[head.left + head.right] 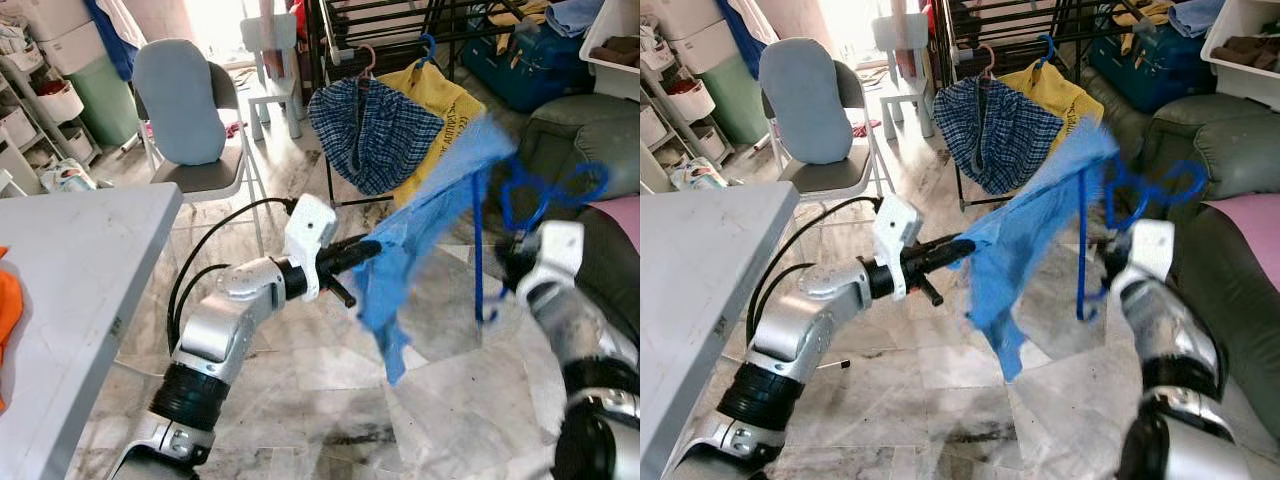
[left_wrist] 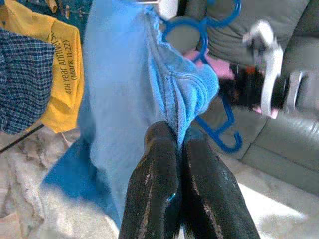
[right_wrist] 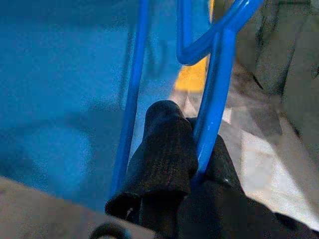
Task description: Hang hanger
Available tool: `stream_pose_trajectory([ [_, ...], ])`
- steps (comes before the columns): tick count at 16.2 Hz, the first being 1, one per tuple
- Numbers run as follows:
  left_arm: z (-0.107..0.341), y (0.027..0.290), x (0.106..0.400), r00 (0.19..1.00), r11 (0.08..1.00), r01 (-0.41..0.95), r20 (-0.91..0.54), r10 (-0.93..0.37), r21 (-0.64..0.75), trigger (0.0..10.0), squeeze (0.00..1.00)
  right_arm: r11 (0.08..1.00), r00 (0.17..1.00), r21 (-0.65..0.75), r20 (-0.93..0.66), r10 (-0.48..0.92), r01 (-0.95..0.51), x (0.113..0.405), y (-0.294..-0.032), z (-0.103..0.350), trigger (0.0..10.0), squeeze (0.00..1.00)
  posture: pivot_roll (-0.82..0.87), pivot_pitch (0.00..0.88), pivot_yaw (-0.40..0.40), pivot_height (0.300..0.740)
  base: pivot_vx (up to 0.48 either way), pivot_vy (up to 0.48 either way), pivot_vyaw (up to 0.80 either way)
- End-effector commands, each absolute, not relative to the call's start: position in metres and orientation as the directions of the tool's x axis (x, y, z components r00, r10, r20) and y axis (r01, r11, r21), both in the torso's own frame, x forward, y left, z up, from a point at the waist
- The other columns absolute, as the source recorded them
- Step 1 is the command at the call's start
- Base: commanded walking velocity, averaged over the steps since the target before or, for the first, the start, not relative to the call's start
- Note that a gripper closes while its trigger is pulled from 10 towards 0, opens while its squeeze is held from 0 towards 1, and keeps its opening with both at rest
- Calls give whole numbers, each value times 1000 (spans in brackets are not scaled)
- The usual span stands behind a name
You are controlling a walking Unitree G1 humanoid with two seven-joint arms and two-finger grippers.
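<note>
Two hands engaged mid-air before drying rack (image 1: 400, 25). Left hand (image 1: 365, 250) pinched shut on blue garment (image 1: 420, 215): soft, light, floppy. Right hand (image 3: 192, 164) clamped on blue hanger (image 1: 540, 195): thin, stiff, slippery plastic; best gripped below hook.

Head stereo pair looks forward and down from above both arms, mid-range; both eyes share the drying rack (image 1: 400, 30) and grey chair (image 1: 815, 110). Each wrist camera looks along its own fingers at close range, sharing the blue hanger (image 2: 219, 124).
</note>
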State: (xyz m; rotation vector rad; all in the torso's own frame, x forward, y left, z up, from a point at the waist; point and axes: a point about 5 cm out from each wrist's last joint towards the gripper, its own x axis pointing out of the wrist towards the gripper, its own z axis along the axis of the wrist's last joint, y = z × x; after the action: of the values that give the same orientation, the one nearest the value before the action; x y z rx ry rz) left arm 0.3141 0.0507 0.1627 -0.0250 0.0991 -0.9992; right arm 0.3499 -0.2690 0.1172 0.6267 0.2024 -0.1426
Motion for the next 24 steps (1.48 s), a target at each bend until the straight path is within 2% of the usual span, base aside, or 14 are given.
stream_pose_trajectory([
  [1,154,59,314,549,555,830,-102,-830,-50,10000,0,758,982,624,-124,-144,190,359,-275,146,10000,0,-145,0,99,740,0,0,0],
  [5,145,54,311,562,569,822,-115,-819,-37,10000,0,749,996,662,38,-82,36,374,-254,189,10000,0,-145,0,90,740,0,0,0],
  [7,142,47,307,564,570,821,-106,-819,-28,10000,0,902,986,397,45,163,-167,376,-212,193,10000,0,-148,0,84,740,0,0,0],
  [9,138,45,305,556,561,828,-116,-823,-15,10000,0,900,995,425,39,92,-100,378,-216,193,10000,0,-148,0,82,740,0,0,0],
  [11,128,45,303,559,560,827,-160,-814,41,10000,0,868,985,466,43,169,-170,376,-206,195,10000,0,-148,0,82,740,0,0,0],
  [13,117,44,302,557,555,829,-192,-808,68,10000,0,880,980,433,38,196,-193,375,-201,195,10000,0,-161,0,84,740,0,0,0],
  [15,108,40,298,529,530,846,-209,-823,52,10000,0,948,989,281,35,144,-148,373,-208,190,10000,0,-164,0,82,740,0,0,0],
  [17,101,37,294,514,520,853,-224,-828,39,10000,0,975,986,152,62,154,-162,369,-208,189,10000,0,-164,0,82,740,0,0,0],
  [18,99,36,293,508,514,857,-233,-829,42,10000,0,976,985,142,68,159,-167,368,-207,188,10000,0,-169,0,81,740,0,0,0],
  [21,91,29,290,492,499,866,-247,-835,37,10000,0,959,961,91,95,259,-268,362,-182,181,10000,0,-171,0,77,740,0,0,0],
  [22,90,21,288,477,487,873,-228,-849,12,10000,1000,934,931,51,114,346,-353,356,-161,179,10000,0,-170,0,73,740,0,0,0],
  [24,85,16,282,459,467,884,-230,-858,23,10000,1000,912,901,-17,146,408,-411,349,-145,176,10000,0,-173,0,66,740,0,0,0],
])
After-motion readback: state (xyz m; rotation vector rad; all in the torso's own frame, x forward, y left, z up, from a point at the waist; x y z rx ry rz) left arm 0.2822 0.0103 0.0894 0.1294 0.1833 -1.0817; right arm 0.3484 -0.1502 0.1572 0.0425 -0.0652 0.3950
